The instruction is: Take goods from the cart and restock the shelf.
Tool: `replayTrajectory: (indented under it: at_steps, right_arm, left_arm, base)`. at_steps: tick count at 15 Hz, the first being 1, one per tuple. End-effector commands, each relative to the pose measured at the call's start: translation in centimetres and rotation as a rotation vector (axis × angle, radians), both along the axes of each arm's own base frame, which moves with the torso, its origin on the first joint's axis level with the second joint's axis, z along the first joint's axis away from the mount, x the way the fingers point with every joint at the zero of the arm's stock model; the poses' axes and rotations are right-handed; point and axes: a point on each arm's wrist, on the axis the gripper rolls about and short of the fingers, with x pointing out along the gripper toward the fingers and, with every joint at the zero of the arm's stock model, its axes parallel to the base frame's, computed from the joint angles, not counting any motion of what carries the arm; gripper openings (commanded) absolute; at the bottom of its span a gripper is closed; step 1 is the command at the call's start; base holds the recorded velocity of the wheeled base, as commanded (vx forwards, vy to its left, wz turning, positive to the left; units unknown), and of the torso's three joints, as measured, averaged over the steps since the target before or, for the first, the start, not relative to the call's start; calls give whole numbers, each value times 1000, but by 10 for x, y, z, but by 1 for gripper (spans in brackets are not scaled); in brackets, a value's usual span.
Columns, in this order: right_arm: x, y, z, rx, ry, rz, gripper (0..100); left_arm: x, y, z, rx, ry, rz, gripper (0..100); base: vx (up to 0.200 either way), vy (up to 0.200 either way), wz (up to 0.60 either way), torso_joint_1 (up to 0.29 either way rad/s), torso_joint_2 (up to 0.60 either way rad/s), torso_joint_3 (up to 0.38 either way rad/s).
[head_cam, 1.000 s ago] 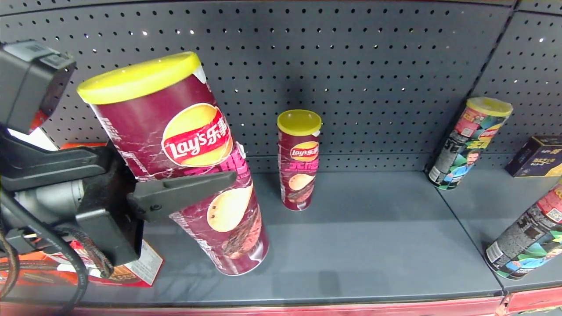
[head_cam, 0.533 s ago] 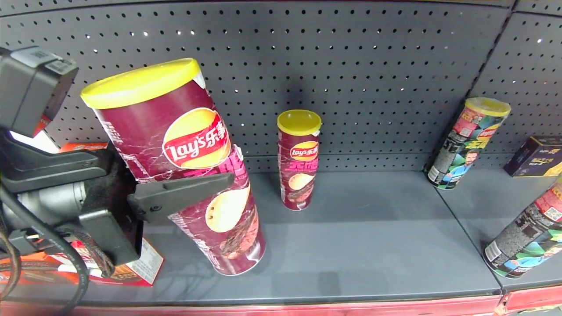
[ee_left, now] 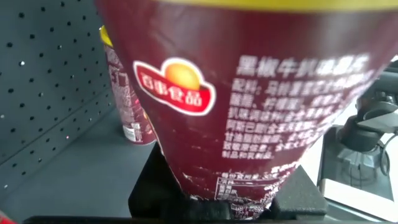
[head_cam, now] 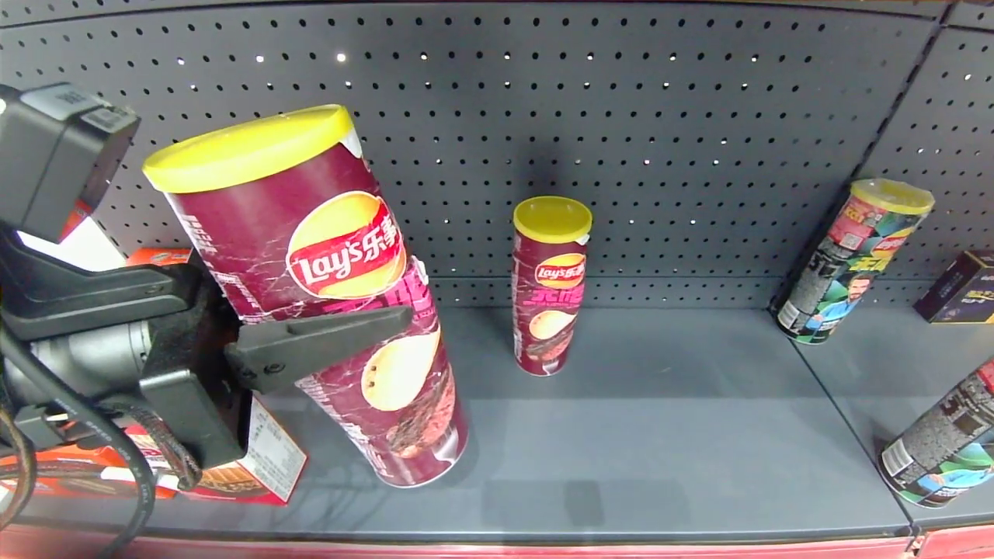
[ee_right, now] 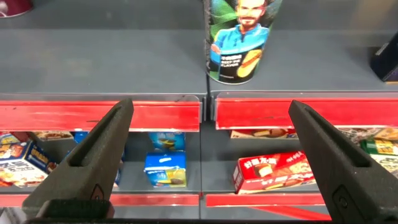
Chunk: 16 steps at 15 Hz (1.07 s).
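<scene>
My left gripper (head_cam: 371,326) is shut on a large maroon chip can (head_cam: 311,256) with a yellow lid. The can leans to the left over the grey shelf (head_cam: 660,435), with its base low near the front edge; I cannot tell whether it touches. In the left wrist view the same chip can (ee_left: 249,106) is very close. A second maroon can (head_cam: 551,287) stands upright near the pegboard back, to the right of the held one, and this second can (ee_left: 124,93) also appears beyond the held one. My right gripper (ee_right: 211,165) is open in front of the red shelf rail (ee_right: 155,115).
Two black-and-green cans (head_cam: 850,260) (head_cam: 940,450) lean on the shelf's right part, and one such can (ee_right: 239,40) stands above the rail. A dark box (head_cam: 963,299) lies far right. A red box (head_cam: 256,466) sits behind my left arm. Boxed goods (ee_right: 273,174) fill the lower shelf.
The held can stayed at about the same height. The head camera then shifted, so the whole scene slid right; the shelf goods did not move.
</scene>
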Motion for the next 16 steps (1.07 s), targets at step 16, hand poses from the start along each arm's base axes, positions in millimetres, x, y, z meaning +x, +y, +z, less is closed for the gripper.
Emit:
replayTrajectory:
  at_steps: [16]
  right_arm:
    - [16, 3, 112, -101, 1, 392, 100]
  left_arm:
    - [33, -16, -4, 3, 11, 21, 0]
  base:
    - [0, 0, 0, 0, 0, 0]
